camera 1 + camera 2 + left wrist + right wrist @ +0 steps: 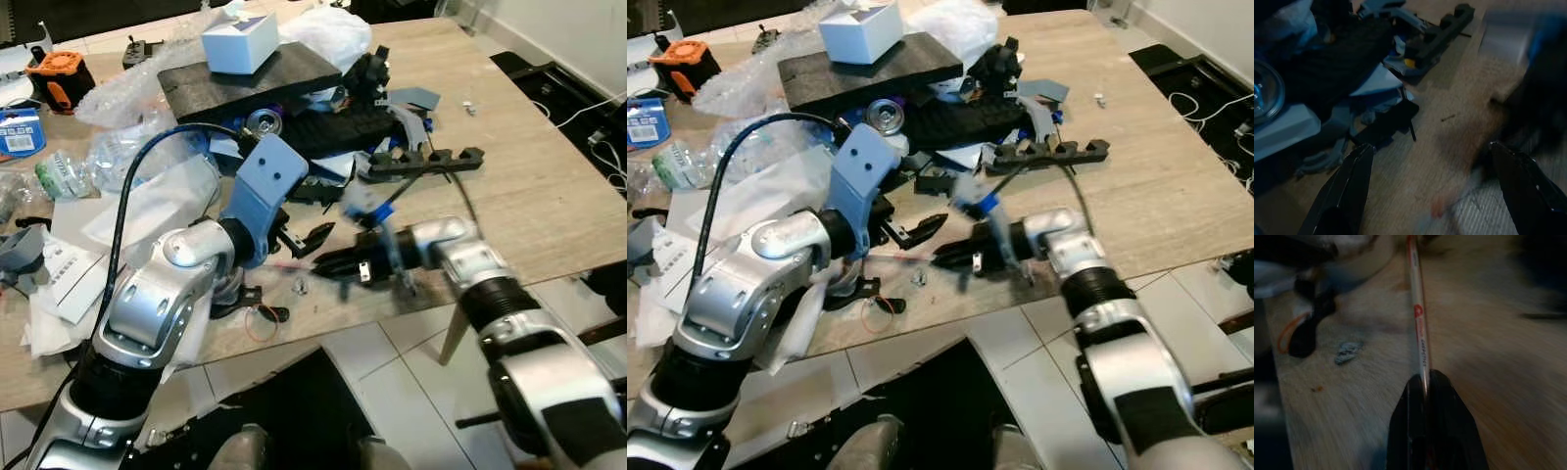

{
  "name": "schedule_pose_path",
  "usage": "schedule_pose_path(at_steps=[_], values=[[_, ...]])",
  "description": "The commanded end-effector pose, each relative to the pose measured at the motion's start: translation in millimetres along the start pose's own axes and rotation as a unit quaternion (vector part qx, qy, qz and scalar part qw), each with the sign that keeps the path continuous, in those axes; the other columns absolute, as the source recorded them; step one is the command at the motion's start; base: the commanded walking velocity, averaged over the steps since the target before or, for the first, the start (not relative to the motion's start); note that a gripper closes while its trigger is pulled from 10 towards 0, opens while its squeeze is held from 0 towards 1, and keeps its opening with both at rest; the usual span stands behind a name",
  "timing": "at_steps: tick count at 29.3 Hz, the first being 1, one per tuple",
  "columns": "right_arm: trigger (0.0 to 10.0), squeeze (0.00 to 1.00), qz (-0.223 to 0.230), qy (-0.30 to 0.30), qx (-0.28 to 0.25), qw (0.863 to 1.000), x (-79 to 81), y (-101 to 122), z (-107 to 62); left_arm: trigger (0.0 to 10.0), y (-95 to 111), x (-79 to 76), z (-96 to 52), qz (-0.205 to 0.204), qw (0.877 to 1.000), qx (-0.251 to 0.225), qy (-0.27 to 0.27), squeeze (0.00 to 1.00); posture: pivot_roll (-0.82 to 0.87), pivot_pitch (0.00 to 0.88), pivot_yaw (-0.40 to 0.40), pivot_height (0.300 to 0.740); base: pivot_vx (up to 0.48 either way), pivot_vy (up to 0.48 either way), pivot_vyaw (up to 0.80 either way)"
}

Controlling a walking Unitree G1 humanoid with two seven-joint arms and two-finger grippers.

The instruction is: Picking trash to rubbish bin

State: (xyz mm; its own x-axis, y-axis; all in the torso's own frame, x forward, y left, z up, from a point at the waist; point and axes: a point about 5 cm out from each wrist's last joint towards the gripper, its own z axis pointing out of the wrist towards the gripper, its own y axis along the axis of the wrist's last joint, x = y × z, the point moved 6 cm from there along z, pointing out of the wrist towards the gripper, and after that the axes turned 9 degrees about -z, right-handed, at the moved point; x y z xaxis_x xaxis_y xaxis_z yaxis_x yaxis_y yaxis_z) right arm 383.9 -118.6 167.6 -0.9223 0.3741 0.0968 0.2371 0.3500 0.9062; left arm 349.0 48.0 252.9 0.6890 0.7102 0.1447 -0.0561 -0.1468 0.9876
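A thin pink-white wrapped stick (1418,318) with red print lies low over the wooden table (529,186), and my right gripper (1423,382) is shut on its near end. In the left eye view the right gripper (325,262) sits near the table's front edge, with the stick (286,264) poking out to the left. My left gripper (306,236) hovers just beyond it, open, with its fingers (1347,188) wide apart over bare wood. Neither black finger touches anything.
Clutter covers the far side: a black slab (245,73) with a white box (240,41), a can (263,122), a black notched bar (426,161), plastic bags (127,93) and papers (73,264). An orange band (260,323) and a foil scrap (299,286) lie nearby. Cables (598,127) run along the floor at right.
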Motion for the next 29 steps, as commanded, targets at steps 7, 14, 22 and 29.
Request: schedule_pose_path(at_steps=[7,14,22,29], values=[[0.0,0.00,0.002,0.000,-0.087,0.996,8.4,29,-36.9,10.0,-2,-4.3,3.9,-0.004,1.000,-0.001,-0.011,0.00,0.09,0.291,0.057,0.740,0.000,0.000,0.00],[0.0,0.00,0.012,0.033,-0.171,0.985,32.9,57,-58.5,10.0,-1,-2.5,4.1,-0.005,1.000,-0.004,-0.009,0.00,0.08,0.282,0.056,0.740,0.000,0.000,0.00],[0.0,0.00,-0.024,-0.144,-0.265,0.953,11.6,88,-80.5,10.0,5,2.5,0.4,-0.041,0.998,-0.035,0.017,0.00,0.07,0.258,0.056,0.740,0.000,0.000,0.00],[0.0,0.00,-0.022,-0.254,-0.325,0.911,9.6,101,-105.4,10.0,3,15.2,-4.3,-0.061,0.995,-0.046,0.065,0.00,0.07,0.245,0.065,0.740,0.000,0.000,0.00]])
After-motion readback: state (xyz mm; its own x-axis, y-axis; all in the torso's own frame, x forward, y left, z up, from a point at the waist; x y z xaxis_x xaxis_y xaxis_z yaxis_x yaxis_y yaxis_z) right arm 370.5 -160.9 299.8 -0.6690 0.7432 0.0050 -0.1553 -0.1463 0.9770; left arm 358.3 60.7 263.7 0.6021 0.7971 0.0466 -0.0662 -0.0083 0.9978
